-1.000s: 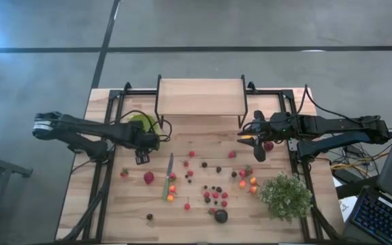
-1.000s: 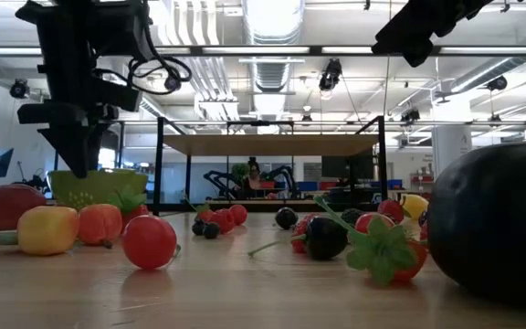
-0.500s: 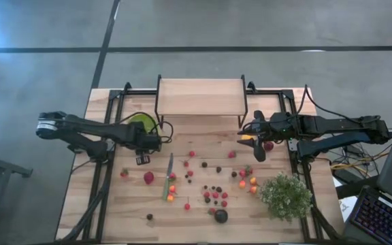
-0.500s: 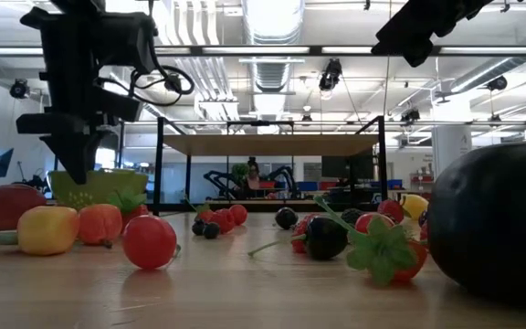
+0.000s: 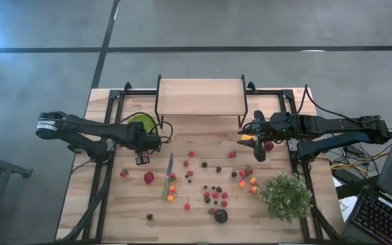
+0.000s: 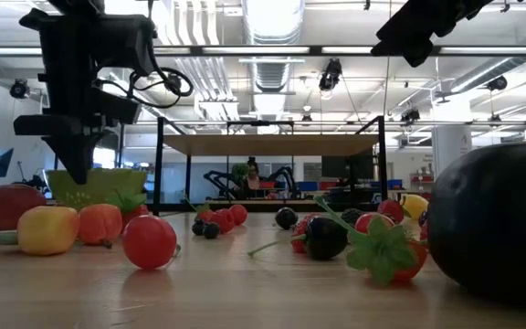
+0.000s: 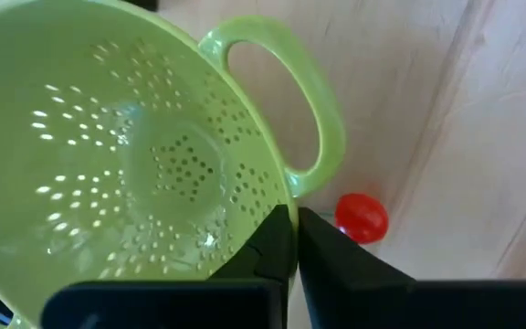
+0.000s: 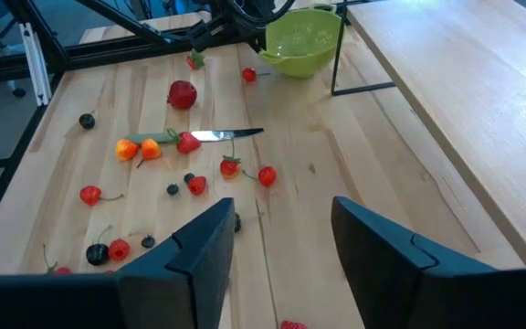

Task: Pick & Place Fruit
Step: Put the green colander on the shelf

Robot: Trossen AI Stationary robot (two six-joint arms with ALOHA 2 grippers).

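Small fruit (image 5: 209,184) lies scattered over the middle of a wooden desk (image 5: 114,211), toward its front edge: mostly red berry-sized pieces, some dark purple-black ones, a few orange or yellow, and one larger dark round fruit (image 5: 220,216) near the front edge. A slim green-handled knife (image 5: 168,178) lies among the pieces on the left side of the scatter. A bushy pale-green plant (image 5: 286,196) stands by the front right corner. A raised wooden shelf (image 5: 200,96) spans the back edge.

The left gripper (image 5: 142,158) hangs over the desk's left side, its fingers closed on the rim of a green colander (image 7: 126,155); a red berry (image 7: 362,217) lies on the wood beyond the colander's handle. The right gripper (image 5: 256,139) hovers above the right side of the desk, fingers (image 8: 386,247) spread apart and empty.
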